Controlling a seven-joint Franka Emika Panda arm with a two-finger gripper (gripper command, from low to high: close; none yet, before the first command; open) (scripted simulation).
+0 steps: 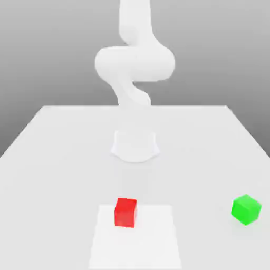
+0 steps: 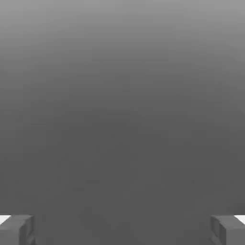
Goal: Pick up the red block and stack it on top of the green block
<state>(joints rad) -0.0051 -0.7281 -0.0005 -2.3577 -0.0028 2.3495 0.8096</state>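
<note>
The red block (image 1: 125, 212) rests on the white table (image 1: 58, 158), near its front edge and a little toward the exterior view's left of centre. The green block (image 1: 246, 209) sits on the table far to the exterior view's right, turned slightly and well apart from the red one. In the hand view my gripper (image 2: 122, 230) is open, its two grey fingertips (image 2: 17, 229) standing wide apart with nothing between them. Beyond them lies plain grey background, and neither block is there.
My white arm rises from its round base (image 1: 135, 145) at the table's middle and bends upward through a bulky joint (image 1: 134, 63). A brighter square patch (image 1: 136, 240) lies on the table under and in front of the red block.
</note>
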